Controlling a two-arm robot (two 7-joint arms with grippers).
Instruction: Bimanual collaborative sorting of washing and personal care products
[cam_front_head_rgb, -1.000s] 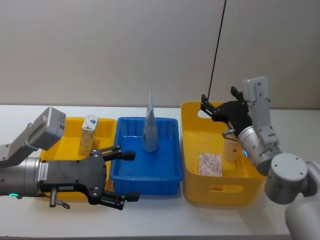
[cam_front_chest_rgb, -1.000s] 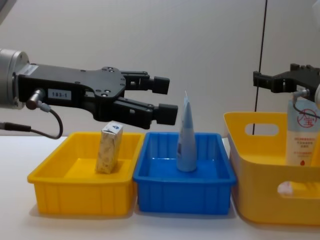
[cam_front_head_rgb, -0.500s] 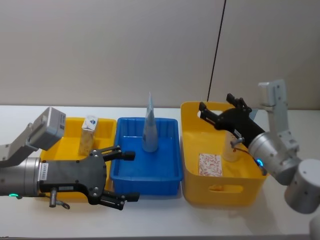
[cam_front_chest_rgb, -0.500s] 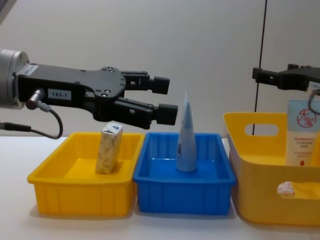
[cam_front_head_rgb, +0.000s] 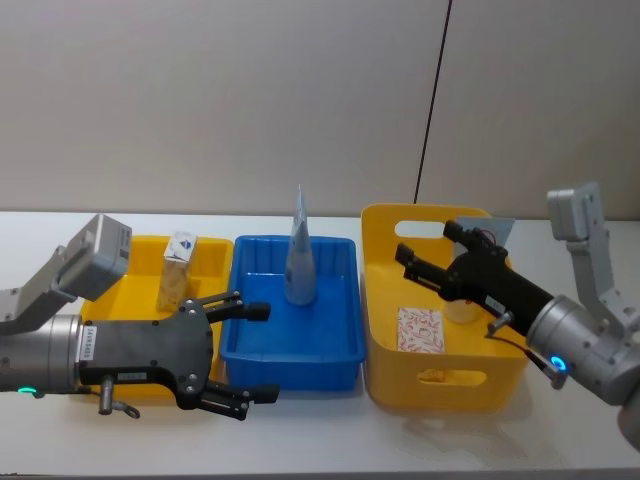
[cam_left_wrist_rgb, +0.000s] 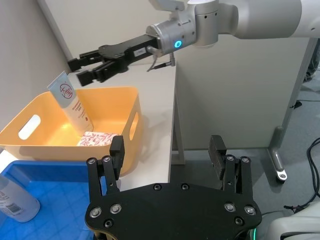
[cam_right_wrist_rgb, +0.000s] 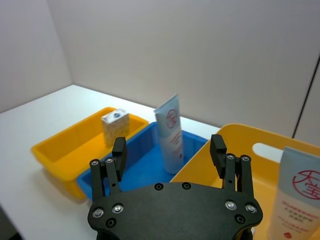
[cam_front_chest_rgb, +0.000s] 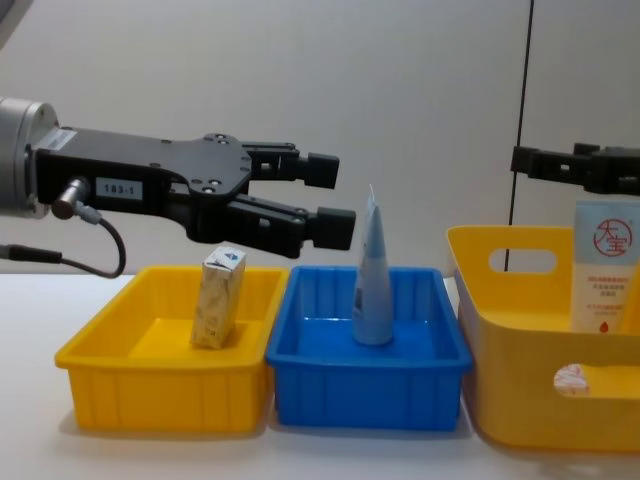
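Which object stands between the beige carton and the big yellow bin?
The pale blue tube, upright in the blue tray, stands between the beige carton and the big yellow bin, as the chest view shows.

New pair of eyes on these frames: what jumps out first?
Three bins in a row: a yellow tray on the robot's left holding an upright beige carton, a blue tray in the middle with a pale blue tube standing on its cap, and a big yellow bin on the right. The left gripper hangs open in front of the trays; the right gripper, also open, is over the bin.
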